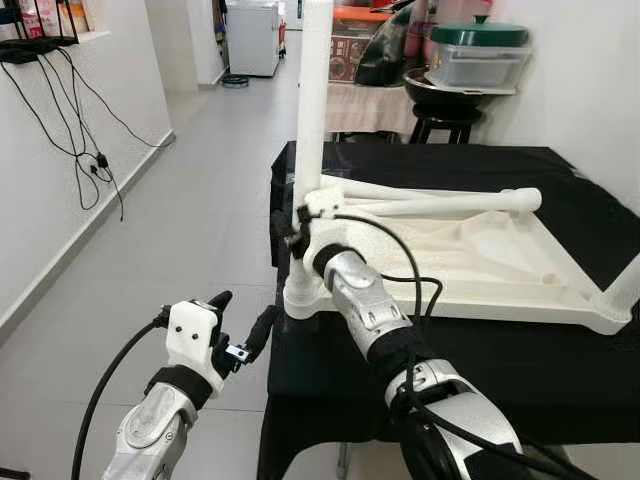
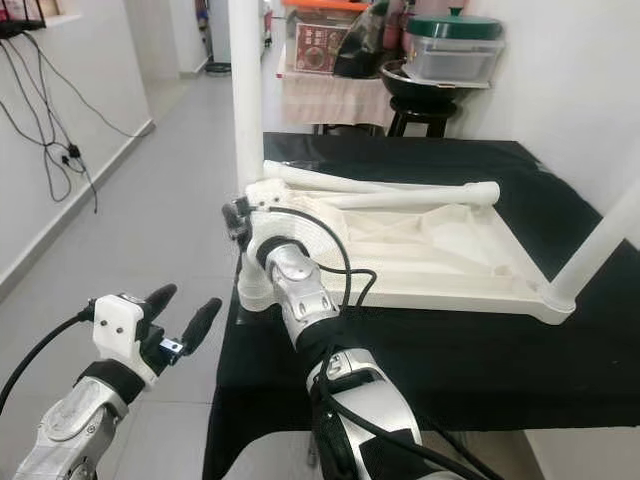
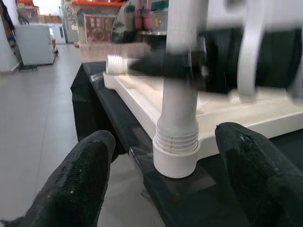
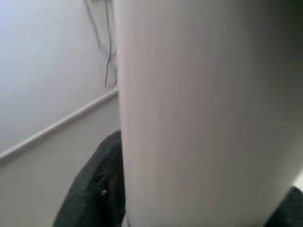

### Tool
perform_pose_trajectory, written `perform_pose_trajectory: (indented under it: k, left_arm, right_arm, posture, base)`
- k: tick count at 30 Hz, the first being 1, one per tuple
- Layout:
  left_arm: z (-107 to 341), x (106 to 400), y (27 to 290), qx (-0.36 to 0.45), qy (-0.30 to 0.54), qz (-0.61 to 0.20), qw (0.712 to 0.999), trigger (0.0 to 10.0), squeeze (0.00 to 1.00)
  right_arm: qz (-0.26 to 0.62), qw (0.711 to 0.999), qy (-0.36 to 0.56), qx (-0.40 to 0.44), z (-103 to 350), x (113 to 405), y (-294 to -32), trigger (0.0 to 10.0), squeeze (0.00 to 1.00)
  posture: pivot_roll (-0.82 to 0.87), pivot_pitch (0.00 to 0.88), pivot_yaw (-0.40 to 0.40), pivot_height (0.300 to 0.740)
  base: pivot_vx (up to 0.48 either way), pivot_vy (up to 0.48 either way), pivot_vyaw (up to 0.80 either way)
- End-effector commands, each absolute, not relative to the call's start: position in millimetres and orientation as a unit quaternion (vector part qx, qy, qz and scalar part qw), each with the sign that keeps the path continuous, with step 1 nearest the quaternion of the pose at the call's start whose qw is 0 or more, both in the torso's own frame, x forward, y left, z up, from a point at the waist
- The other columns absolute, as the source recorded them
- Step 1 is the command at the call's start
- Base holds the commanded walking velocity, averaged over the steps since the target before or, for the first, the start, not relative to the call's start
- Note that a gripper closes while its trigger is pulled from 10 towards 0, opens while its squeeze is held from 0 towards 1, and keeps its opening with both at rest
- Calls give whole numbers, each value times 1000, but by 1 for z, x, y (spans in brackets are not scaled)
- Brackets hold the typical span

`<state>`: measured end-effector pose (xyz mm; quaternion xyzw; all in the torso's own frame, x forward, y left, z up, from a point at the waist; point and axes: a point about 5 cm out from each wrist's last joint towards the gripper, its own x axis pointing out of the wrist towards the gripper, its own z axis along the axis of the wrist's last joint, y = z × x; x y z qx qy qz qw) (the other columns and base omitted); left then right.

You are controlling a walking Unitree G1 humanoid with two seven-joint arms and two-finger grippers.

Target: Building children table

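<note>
Right gripper (image 1: 297, 228) jaws clamp the upright table leg (image 1: 312, 95); left gripper (image 1: 240, 322) jaws gape wide alongside.

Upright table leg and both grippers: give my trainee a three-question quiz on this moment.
1. True or false: the right gripper is shut on the upright table leg.
2. The left gripper is: A) open, off the table's near left corner; B) holding a loose leg; C) resting on the tabletop.
3. How many loose legs lie across the upturned white tabletop?

Key: 1 true. 2 A. 3 two, lying side by side; another leg stands at the near right corner.
</note>
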<state>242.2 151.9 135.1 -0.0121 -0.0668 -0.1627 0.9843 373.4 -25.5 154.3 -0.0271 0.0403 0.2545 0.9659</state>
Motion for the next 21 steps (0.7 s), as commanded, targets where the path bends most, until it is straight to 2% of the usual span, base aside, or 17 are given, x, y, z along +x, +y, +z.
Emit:
perform_pose_trajectory:
  k: [1,3,5,7,8,11,12,18,19,21]
  left_arm:
    - [133,243,152,-10,-65,-160,985,10000,0]
    - [133,244,152,-11,-65,-160,985,10000,0]
    - [133,244,151,-11,-65,-160,985,10000,0]
    - [133,244,151,-11,-65,-161,985,10000,0]
    - [133,244,151,-12,-65,-161,985,10000,0]
    - [133,244,151,-13,-65,-162,985,10000,0]
    - [133,244,151,-13,-65,-162,985,10000,0]
    - [132,244,151,-11,-64,-161,985,10000,0]
    - [132,244,151,-11,-64,-160,985,10000,0]
    - [132,244,151,-10,-64,-160,985,10000,0]
  right_arm:
    - [284,958,36,-29,161,373,-20,10000,1000]
    - [368,930,-5,-25,184,377,-15,10000,1000]
    - [408,912,-20,-19,193,378,-13,10000,1000]
    - [477,878,-30,-13,204,376,-10,10000,969]
    - [514,857,-38,-20,209,374,-9,10000,0]
    - [591,803,-45,-58,213,368,-9,10000,0]
    - [603,794,-44,-66,213,367,-9,10000,0]
    - [638,767,-3,-67,210,367,-9,10000,0]
    - [647,761,5,-51,210,367,-9,0,0]
    - [655,754,9,-38,210,366,-10,0,0]
  posture:
    - [47,18,-55,740]
    - [49,17,-55,740]
    - [52,17,-56,740]
    - [51,16,-56,740]
    - [47,15,-54,740]
    - [47,15,-54,740]
    - [47,15,-54,740]
    - [63,13,-59,740]
    - [63,14,-57,740]
    - [63,14,-57,740]
  base:
    - [0,0,0]
    - [0,0,0]
    - [0,0,0]
    - [0,0,0]
    - [0,0,0]
    - [0,0,0]
    - [0,0,0]
    - [0,0,0]
    - [0,0,0]
    - [0,0,0]
